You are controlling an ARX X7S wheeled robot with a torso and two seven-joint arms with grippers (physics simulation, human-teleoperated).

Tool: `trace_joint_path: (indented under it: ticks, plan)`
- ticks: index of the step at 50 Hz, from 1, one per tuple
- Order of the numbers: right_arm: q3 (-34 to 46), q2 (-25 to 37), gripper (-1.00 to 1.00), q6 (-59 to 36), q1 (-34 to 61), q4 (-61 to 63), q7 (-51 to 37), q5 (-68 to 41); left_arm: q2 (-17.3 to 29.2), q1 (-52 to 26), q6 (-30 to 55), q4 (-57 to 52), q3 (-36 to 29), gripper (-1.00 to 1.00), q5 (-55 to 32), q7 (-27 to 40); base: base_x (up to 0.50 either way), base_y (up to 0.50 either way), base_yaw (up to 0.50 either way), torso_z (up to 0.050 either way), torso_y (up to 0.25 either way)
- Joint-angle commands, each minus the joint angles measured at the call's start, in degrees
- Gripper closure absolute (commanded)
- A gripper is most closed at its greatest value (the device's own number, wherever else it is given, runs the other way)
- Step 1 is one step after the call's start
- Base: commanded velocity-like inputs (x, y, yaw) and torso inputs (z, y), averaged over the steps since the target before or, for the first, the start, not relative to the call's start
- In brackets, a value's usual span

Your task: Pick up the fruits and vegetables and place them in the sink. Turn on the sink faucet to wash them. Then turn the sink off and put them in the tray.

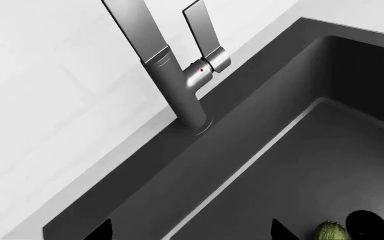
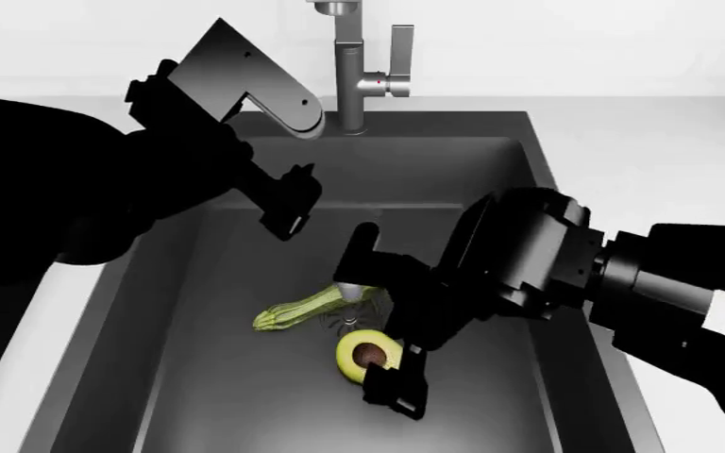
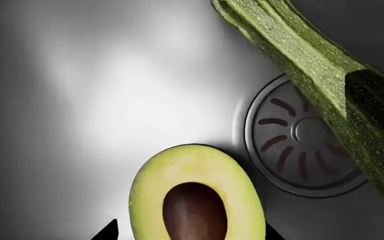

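The halved avocado lies cut side up on the floor of the dark grey sink. The striped zucchini lies next to it, over the drain. My right gripper is open low over the basin, one fingertip on each side of the avocado, not closed on it. The zucchini runs past it. My left gripper is open and empty over the sink's back left, facing the steel faucet and its side lever. The zucchini's tip shows there. No water shows. The tray is out of view.
The faucet stands at the sink's back rim in front of a white wall, its lever pointing up. Pale counter borders the sink on both sides. My right arm spans the basin's right half.
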State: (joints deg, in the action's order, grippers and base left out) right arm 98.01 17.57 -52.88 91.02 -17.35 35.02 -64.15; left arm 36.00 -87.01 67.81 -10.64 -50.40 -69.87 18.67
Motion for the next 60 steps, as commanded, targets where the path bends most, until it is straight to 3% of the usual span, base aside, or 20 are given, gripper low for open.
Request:
trace_joint_path:
  ticks: [1,5,6,27,37,51,60]
  plan:
    - [1.53,-1.38,-1.00,0.20,-1.41,-1.62,1.15,1.26,0.12,0.19,-0.27,-0.08,-0.24,-1.00,0.06,-0.05,0.00,0.00,0.00,0.000,0.000]
    - [1.83,-1.62,-1.00,0.04,-1.49,-1.76,1.29,1.49,0.20,0.32,-0.39,-0.09,-0.33,-1.00,0.10,-0.07,0.00,0.00,0.00,0.000,0.000]
    - [1.79,-1.58,1.00,0.04,-1.43,-1.79,1.27,1.50,0.20,0.34,-0.38,-0.14,-0.33,-1.00,0.05,-0.04,0.00,0.00,0.00,0.000,0.000]
    - [-2.26,5.43,1.00,-4.49,5.27,5.53,-5.66,-1.96,-0.26,0.48,-0.31,-1.50,-1.82,-1.00,0.01,-1.33,0.00,0.00,0.00,0.000,0.000]
    - [-6.27,11.44,1.00,-6.74,10.17,10.83,-10.63,-5.20,-1.00,-1.21,0.80,-3.91,-6.74,-1.00,2.22,-7.78,0.00,0.00,0.00,0.000,0.000]
    - [-9.37,14.43,1.00,-8.77,15.81,13.60,-13.15,-6.90,-4.19,-3.67,2.20,1.02,-14.07,-1.00,4.61,-20.36,0.00,0.00,0.00,0.000,0.000]
    - [-9.90,15.58,1.00,-9.69,16.60,14.42,-14.74,-7.46,-4.92,-3.10,1.43,3.49,-14.90,-1.00,5.91,-20.55,0.00,0.00,0.00,0.000,0.000]
